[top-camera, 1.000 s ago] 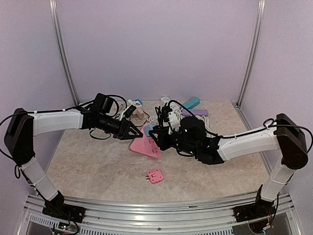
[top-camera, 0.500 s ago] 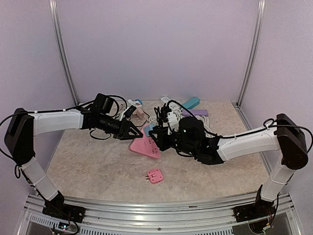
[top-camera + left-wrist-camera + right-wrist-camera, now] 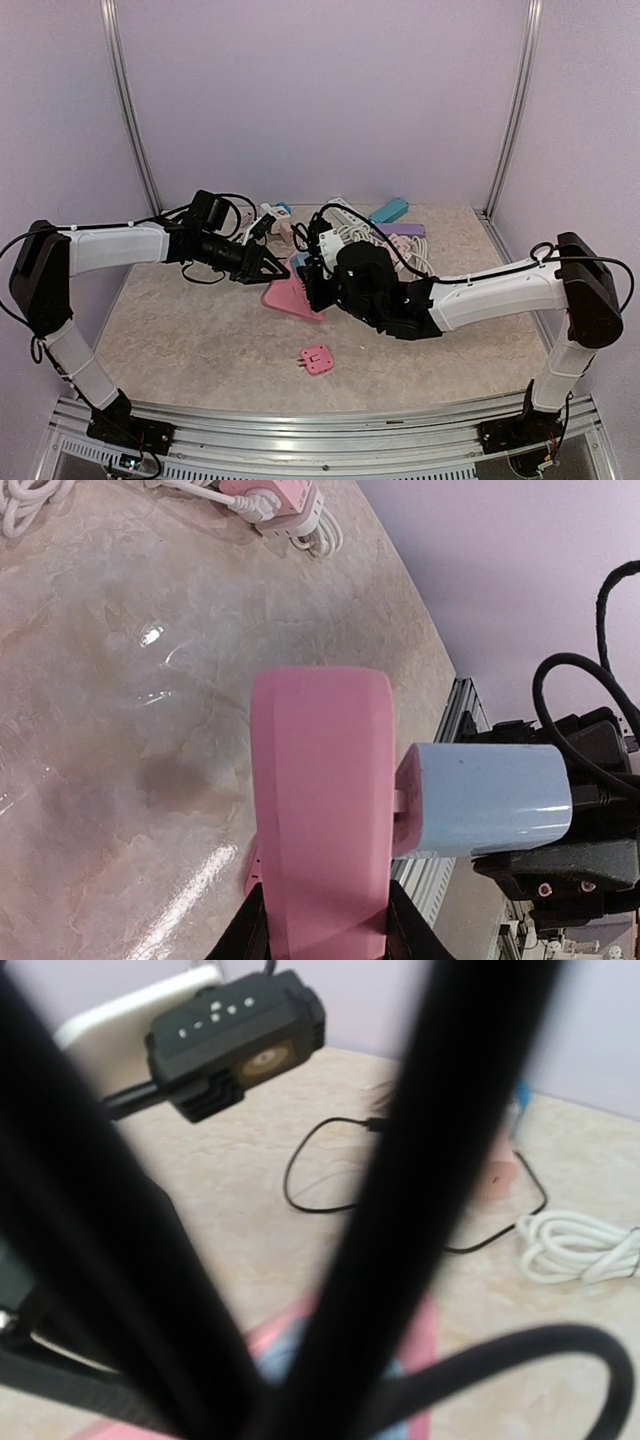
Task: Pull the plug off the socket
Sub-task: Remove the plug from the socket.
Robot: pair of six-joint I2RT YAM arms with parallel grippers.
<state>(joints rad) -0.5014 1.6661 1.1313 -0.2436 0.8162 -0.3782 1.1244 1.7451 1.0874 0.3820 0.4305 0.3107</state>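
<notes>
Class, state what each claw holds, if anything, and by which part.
The left claw grips the pink socket by both sides of one end. The right claw is at the blue plug, but its hold cannot be told.

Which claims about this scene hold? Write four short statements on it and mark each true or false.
1. The light blue plastic plug sits in the side of the pink plastic socket block. True.
2. The left end effector grips that pink block. True.
3. The small pink square adapter is plugged into a strip. False: it lies loose on the beige table.
4. The table's back is bare. False: white cables and a teal power strip lie there.
</notes>
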